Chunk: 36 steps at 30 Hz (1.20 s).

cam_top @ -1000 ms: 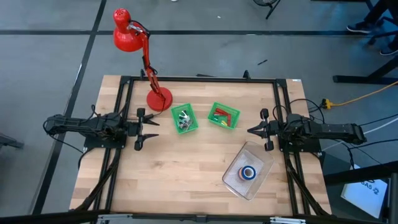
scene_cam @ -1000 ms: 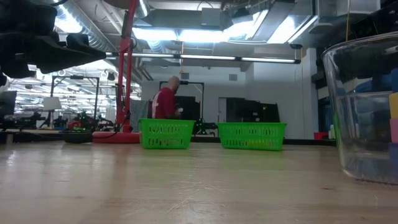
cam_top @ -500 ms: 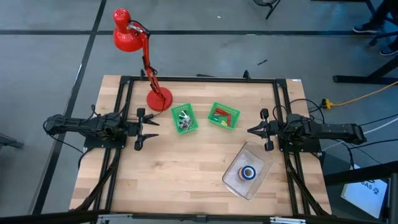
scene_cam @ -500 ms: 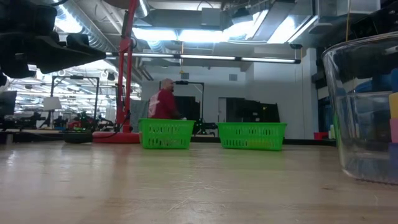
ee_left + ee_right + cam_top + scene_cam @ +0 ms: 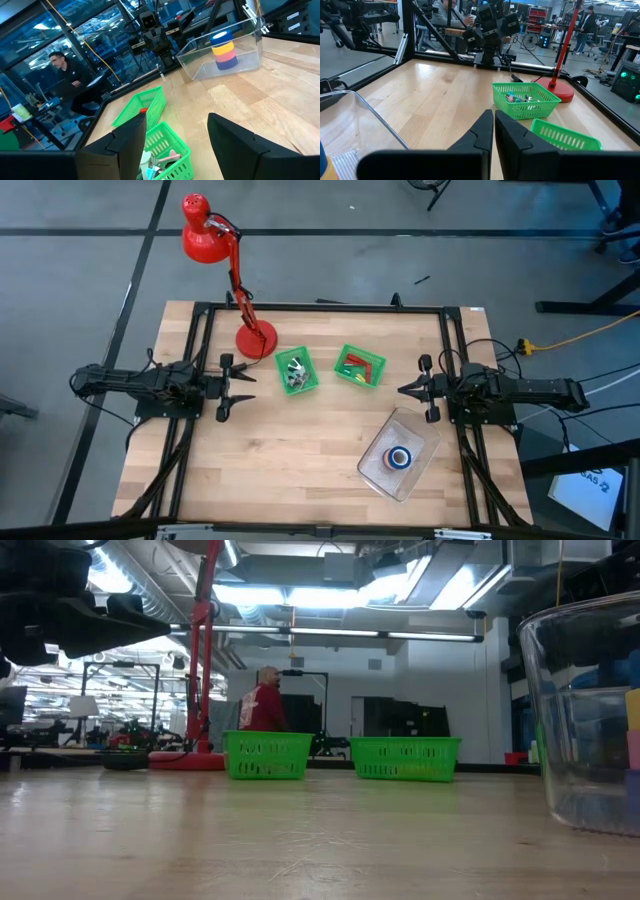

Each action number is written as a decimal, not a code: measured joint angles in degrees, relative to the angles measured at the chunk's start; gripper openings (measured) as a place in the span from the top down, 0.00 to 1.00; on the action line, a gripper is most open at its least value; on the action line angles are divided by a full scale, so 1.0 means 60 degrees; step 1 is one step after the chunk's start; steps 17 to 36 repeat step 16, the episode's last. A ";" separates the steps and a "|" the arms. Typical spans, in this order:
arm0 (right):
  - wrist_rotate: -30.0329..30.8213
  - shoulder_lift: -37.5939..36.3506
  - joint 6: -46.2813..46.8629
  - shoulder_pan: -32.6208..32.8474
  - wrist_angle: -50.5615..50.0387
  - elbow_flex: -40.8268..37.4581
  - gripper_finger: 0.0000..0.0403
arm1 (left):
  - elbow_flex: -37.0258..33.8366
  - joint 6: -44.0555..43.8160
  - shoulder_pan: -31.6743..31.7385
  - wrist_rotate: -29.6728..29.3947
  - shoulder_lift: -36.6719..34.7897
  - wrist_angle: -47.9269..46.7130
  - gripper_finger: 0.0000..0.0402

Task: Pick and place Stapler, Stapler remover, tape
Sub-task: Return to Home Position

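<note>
Looks basically done. Tape [image 5: 400, 458] stacked in clear tub [image 5: 421, 436], near right. Staple removers [image 5: 293, 377] in left green bin [image 5: 267, 756], red pieces [image 5: 353, 364] in right bin [image 5: 405, 759]. Left gripper [image 5: 238, 388] fingers apart, right gripper [image 5: 404, 390] pinched together, both empty, parked at table sides.

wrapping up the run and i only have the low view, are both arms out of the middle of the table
Observer: Yes. From above, the left gripper sits by the left edge of the table and the right gripper by the right edge.
Operator: either one holding anything
Observer: No. The wrist views show the left fingers apart and the right fingers closed together, with nothing between either pair.
Operator: where's the tape
Observer: Stacked in the clear container. The tape has a blue roll on top.
</note>
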 joint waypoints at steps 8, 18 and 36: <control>0.0002 -0.0001 -0.0001 0.0001 -0.0001 0.0003 0.95 | 0.0000 0.0004 0.0001 0.0000 0.0000 0.0000 0.48; 0.0001 -0.0001 -0.0002 0.0000 -0.0002 0.0004 0.95 | 0.0000 0.0000 0.0002 0.0000 0.0000 0.0000 0.48; 0.0001 -0.0001 -0.0002 0.0000 -0.0002 0.0004 0.95 | 0.0000 0.0000 0.0002 0.0000 0.0000 0.0000 0.48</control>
